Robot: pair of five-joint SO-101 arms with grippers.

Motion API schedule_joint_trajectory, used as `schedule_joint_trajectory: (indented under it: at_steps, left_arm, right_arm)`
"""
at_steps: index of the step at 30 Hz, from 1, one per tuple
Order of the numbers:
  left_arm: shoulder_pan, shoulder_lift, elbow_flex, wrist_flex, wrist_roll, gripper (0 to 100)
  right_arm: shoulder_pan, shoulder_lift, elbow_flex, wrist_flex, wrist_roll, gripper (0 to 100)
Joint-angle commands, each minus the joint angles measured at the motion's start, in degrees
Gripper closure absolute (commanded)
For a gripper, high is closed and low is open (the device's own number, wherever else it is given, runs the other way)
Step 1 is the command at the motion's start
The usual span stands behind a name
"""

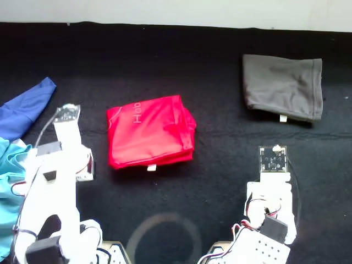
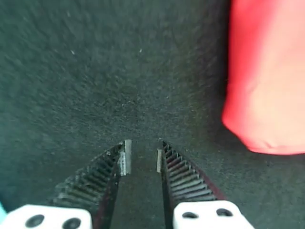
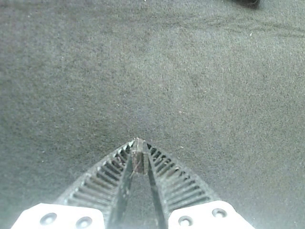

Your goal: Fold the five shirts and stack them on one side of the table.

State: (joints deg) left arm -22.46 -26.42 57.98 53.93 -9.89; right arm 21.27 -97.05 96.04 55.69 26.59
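Red folded fabric shirt [image 1: 149,133] lies roughly mid-counter as a rough square, a small white tag showing at its near edge. Grey folded fabric shirt [image 1: 283,87] lies at far right, well apart from the red one, also with a pale tag on its near edge. Two loose, unfolded garments sit at the left edge: a blue fabric shirt [image 1: 25,107] farther off and a teal fabric shirt [image 1: 8,181] nearer, touching or overlapping. The black cloth-covered counter [image 1: 209,181] carries all of it. Handling judgement: the shirts are light, soft and limp. A folded one will likely sag or fall open if lifted by a single corner, so it is better pinched through all layers at an edge, or at two opposite edges with both arms. The thin fabric may slide between layers. Left end effector [image 2: 142,155] hovers over bare counter just left of the red shirt, its fingers a narrow gap apart, with nothing between them and no contact with the fabric. Right end effector [image 3: 138,143] sits over bare counter near of the grey shirt, tips pressed together, empty.
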Motion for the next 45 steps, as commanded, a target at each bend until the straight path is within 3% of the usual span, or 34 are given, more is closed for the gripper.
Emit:
schedule_joint_trajectory:
  at_steps: [1, 4, 13, 18, 22, 27, 30, 33, 39, 45]
  left_arm:
    - [-0.22, 0.22, 4.26, -6.86, -0.44, 89]
    - [-0.04, 0.04, 8.04, -12.31, -0.35, 89]
    - [0.13, -1.01, 8.57, -12.57, -0.35, 89]
    - [0.13, -1.01, 8.66, -12.57, -0.35, 89]
    - [0.13, -1.01, 9.1, -12.57, -0.35, 89]
    - [2.24, -1.01, 9.45, -12.57, -0.35, 89]
    - [2.24, -1.01, 9.45, -12.57, -0.35, 89]
    - [2.24, -1.01, 9.45, -12.57, -0.35, 89]
    - [2.24, -1.01, 9.45, -12.57, -0.35, 89]
    - [1.98, -1.01, 9.45, -12.57, -0.35, 89]
  right_arm:
    - [-0.13, -0.57, 7.25, -0.66, -0.44, 98.9]
    - [-0.13, -0.57, 7.25, -0.66, -0.44, 98.9]
    - [-1.19, -0.22, 1.01, 4.7, -0.44, 98.4]
    - [-10.07, 0.04, -11.82, 12.26, -0.44, 82.9]
    - [-15.96, 0.13, -15.96, 11.03, 1.32, 82.7]
    - [-17.27, 1.71, -23.96, 8.92, 4.13, 82.7]
    - [-17.1, 10.33, -33.1, 9.71, 3.34, 82.7]
    - [-17.89, 23.96, -46.46, 12.53, -2.73, 82.6]
    - [-30.64, 54.02, -73.54, 22.9, -16.79, 82.4]
    - [-40.57, 80.22, -86.29, 23.25, -24.09, 80.4]
